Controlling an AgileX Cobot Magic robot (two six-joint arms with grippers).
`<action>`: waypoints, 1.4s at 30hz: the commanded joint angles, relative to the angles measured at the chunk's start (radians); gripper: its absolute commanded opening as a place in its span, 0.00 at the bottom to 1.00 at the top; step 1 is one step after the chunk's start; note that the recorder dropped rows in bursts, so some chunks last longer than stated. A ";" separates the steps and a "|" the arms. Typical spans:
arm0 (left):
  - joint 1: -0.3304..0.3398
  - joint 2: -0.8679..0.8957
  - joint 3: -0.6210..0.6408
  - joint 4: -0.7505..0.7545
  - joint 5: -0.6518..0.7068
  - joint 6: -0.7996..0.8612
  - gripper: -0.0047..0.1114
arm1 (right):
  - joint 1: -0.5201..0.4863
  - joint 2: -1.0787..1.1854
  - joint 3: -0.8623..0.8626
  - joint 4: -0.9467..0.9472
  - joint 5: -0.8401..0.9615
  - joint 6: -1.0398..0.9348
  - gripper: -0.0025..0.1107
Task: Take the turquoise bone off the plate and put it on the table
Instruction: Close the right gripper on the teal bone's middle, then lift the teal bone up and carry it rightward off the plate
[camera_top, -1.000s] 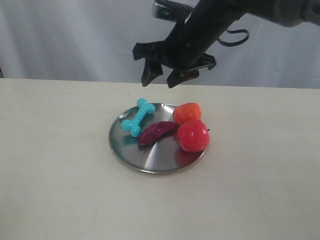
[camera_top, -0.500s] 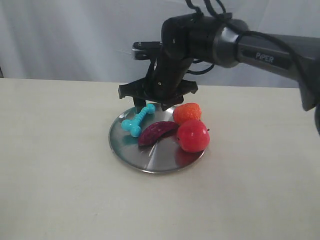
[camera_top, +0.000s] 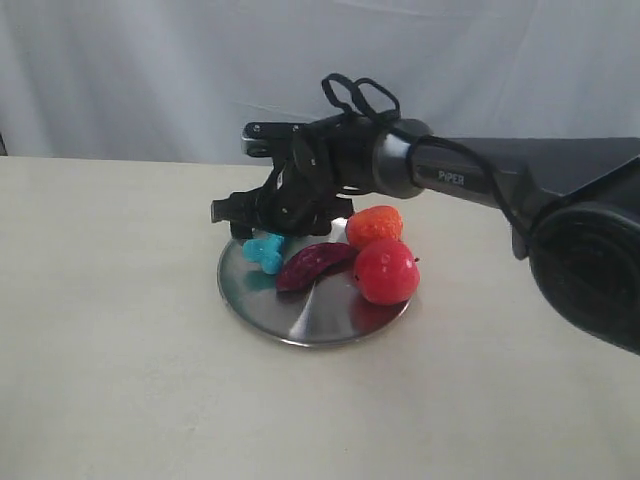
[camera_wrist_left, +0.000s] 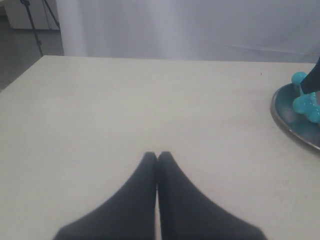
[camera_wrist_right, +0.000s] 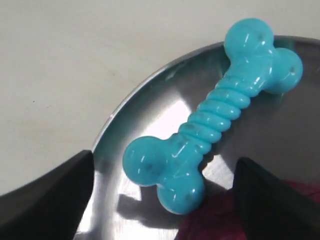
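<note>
The turquoise bone lies flat on the silver plate, near its rim. My right gripper is open, its two black fingers standing either side of the bone's nearer knobbed end and touching nothing. In the exterior view the right gripper hangs low over the plate's back left, hiding most of the bone. Over the beige table, well away from the plate, my left gripper is shut and empty; the bone shows at that view's edge.
A dark purple vegetable toy lies on the plate right beside the bone. A red apple and an orange-red fruit share the plate's right side. A white curtain hangs behind the table.
My right arm has dropped from above the plate down to the bone, its open fingers now either side of it. The bone and other toys have not moved.
</note>
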 joint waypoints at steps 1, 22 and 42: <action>-0.008 -0.001 0.003 -0.001 -0.005 -0.004 0.04 | -0.001 0.027 -0.004 -0.013 -0.057 0.025 0.64; -0.008 -0.001 0.003 -0.001 -0.005 -0.004 0.04 | -0.013 0.107 -0.004 -0.186 -0.197 0.291 0.34; -0.008 -0.001 0.003 -0.001 -0.005 -0.004 0.04 | 0.058 -0.173 -0.004 -0.186 0.064 0.130 0.02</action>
